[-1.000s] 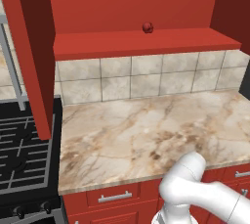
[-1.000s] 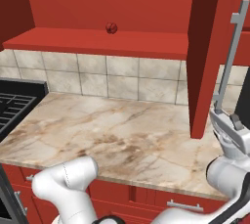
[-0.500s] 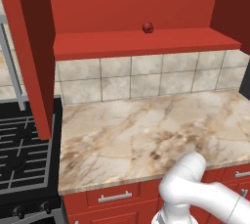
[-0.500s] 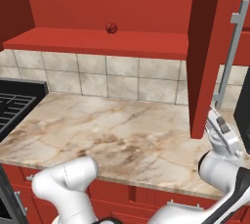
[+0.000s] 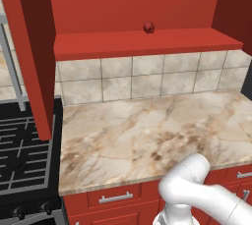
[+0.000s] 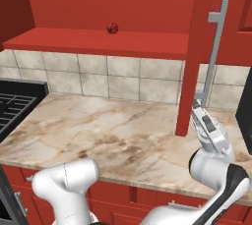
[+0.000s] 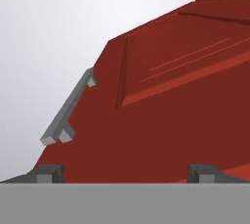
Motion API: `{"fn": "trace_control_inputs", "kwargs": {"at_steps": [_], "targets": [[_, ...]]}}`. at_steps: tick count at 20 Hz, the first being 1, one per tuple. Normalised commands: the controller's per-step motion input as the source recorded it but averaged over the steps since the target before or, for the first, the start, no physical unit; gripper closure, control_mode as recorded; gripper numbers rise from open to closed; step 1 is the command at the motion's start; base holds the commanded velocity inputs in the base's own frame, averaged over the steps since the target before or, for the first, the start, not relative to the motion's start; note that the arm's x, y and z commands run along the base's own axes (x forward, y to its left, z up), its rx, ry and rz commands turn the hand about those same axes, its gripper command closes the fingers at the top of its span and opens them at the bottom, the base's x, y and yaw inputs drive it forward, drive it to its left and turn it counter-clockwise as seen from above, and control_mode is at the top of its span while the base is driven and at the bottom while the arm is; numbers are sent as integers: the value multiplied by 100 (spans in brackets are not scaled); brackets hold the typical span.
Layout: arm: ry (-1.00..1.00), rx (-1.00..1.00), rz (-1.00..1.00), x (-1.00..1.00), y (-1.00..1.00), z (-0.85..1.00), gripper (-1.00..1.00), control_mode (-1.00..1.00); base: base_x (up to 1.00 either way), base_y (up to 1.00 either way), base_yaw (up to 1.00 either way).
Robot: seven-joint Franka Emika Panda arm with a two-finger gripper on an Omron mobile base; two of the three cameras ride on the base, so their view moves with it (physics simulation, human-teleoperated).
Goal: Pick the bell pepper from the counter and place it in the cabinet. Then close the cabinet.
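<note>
The bell pepper [image 5: 148, 27] [image 6: 112, 27], small and dark red, sits on the red inside shelf [image 5: 147, 44] of the cabinet, whose two doors stand open. My gripper [image 6: 199, 113] is open and holds nothing. It hovers low beside the right door [image 6: 197, 47], just under its long silver bar handle [image 6: 216, 37]. In the hand view the gripper [image 7: 127, 174] has its tips wide apart in front of the door's panelled face [image 7: 171, 96], with the handle [image 7: 68, 110] to the left. The marble counter [image 5: 147, 135] [image 6: 98, 135] lies below.
The left door [image 5: 32, 47] juts out over the black gas stove [image 5: 19, 155] [image 6: 15, 106]. Red drawers with silver handles [image 5: 115, 198] run under the counter. A dark object [image 6: 246, 116] stands at the counter's right end. My white arm [image 6: 66, 184] crosses the counter's front edge.
The hand has moved left, and the right door and its handle have swung left with it, toward closed; the jaws have stayed wide. The bell pepper has not moved.
</note>
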Motion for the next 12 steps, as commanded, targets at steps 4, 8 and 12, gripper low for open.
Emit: {"fn": "trace_control_inputs", "kwargs": {"at_steps": [4,8,12], "targets": [[10,-1,0,-20,56,8,-100,-100,0,0,0],[10,0,0,-16,52,17,-100,-100,0,0,0],[11,0,-1,-2,52,31,-100,-100,0,0,0]]}}
